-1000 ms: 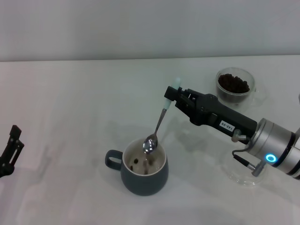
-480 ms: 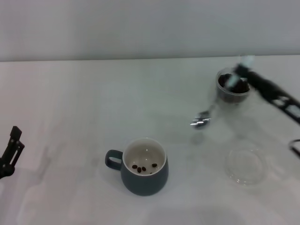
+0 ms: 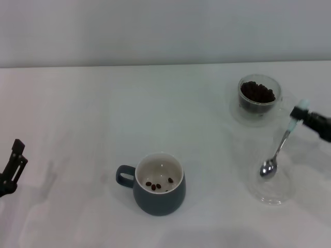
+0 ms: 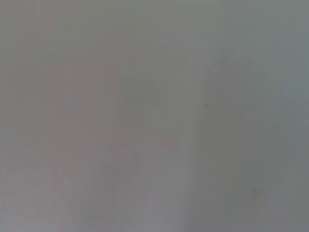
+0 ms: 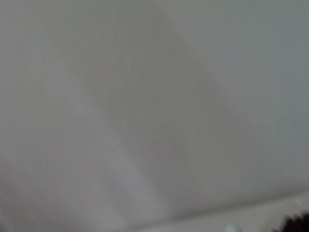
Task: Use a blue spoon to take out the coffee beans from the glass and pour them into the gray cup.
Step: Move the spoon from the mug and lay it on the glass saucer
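- My right gripper (image 3: 302,114) comes in at the table's right edge, pinching the blue spoon (image 3: 279,147) by its pale handle end.
- The spoon hangs bowl-down over a clear glass saucer (image 3: 269,191); its bowl looks empty, which I read as the scooping being done.
- The glass (image 3: 258,95) stands near the far right, well filled with coffee beans (image 3: 257,92), close to the spoon.
- The gray cup (image 3: 158,183) sits centre front, handle towards my left, with a few beans at its bottom.
- My left gripper (image 3: 11,165) rests parked at the left edge; I cannot tell how its fingers stand.
- Most of the right arm is cut off. The left wrist view shows only blank pale surface.
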Motion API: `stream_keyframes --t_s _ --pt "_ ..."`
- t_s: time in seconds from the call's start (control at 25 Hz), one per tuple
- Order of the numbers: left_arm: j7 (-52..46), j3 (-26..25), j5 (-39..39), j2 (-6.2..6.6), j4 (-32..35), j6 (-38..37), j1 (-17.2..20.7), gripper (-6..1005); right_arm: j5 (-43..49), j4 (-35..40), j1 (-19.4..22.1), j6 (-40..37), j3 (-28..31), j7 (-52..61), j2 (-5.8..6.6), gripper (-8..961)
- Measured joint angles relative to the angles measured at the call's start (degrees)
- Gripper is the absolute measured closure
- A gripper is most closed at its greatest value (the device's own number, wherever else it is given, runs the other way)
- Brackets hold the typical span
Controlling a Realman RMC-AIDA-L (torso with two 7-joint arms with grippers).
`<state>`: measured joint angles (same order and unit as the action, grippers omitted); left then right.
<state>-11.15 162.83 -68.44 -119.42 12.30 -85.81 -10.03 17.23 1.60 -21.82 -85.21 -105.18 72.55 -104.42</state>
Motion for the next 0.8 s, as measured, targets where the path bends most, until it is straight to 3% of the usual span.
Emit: stream_keyframes --t_s 0.52,0.8 --pt "0.0 -0.3 0.0 -0.02 0.3 0.0 -0.2 198 3.5 0.3 -1.1 6.6 -0.2 -1.5 -0.61 794" --pt "0.0 -0.5 -0.1 0.04 0.4 0.0 -0.7 197 4.3 0.6 -1.3 9.3 -0.2 -0.8 -1.75 794"
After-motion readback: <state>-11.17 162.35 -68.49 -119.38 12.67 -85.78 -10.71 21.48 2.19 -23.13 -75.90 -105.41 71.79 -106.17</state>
